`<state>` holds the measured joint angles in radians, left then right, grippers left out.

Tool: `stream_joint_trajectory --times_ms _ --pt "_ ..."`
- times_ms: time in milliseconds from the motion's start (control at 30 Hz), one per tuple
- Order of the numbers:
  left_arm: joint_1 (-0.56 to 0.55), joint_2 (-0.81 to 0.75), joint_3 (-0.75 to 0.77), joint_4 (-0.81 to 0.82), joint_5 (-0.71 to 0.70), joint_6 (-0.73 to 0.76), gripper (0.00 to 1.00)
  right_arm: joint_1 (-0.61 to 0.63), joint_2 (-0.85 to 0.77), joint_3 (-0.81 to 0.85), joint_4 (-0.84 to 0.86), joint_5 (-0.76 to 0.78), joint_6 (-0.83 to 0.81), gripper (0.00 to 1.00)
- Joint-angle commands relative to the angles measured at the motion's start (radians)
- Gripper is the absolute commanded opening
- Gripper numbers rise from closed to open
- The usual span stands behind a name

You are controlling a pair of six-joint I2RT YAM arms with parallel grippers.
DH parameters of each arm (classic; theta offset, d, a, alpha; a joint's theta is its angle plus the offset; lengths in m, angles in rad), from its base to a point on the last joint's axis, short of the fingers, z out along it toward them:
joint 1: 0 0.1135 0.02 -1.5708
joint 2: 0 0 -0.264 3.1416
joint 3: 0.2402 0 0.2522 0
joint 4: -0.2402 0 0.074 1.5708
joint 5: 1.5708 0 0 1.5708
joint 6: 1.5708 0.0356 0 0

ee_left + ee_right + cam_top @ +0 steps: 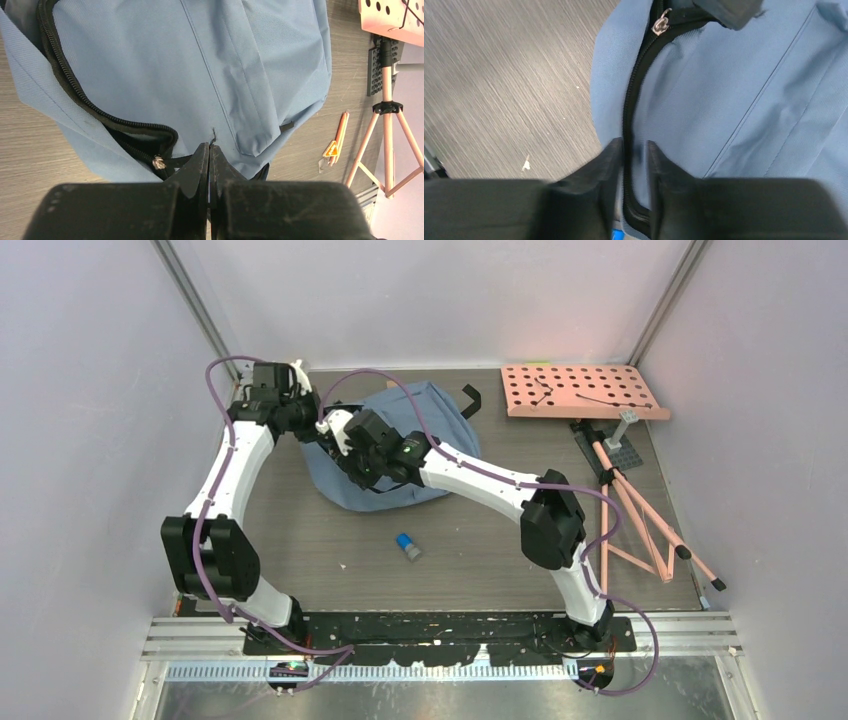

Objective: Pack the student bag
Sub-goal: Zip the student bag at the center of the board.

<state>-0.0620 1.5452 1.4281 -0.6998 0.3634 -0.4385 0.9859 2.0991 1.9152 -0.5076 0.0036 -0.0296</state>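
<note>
Soft grey-blue woven student bag (150, 60) on wood-grain worktop (499, 75); left fingers (197, 165) pinched together at fabric; right fingers (606, 160) narrowly parted astride black toothed zipper (629, 100).

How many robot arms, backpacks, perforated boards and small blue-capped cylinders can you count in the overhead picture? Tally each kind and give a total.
White-and-black robot arms: 2
Grey-blue fabric backpack: 1
Pink perforated board: 1
Small blue-capped cylinder: 1
Total: 5

Bare table (300, 530) before student bag (445, 412), 1 blue cylinder (407, 546) on it, tripod (640, 515) crowding right
</note>
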Motion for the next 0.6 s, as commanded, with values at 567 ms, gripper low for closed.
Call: stream_joint_trajectory --times_ms 567 --pt "0.109 0.105 0.126 0.145 0.124 -0.048 0.0 0.005 -0.181 -0.085 -0.087 0.079 -0.041 0.01"
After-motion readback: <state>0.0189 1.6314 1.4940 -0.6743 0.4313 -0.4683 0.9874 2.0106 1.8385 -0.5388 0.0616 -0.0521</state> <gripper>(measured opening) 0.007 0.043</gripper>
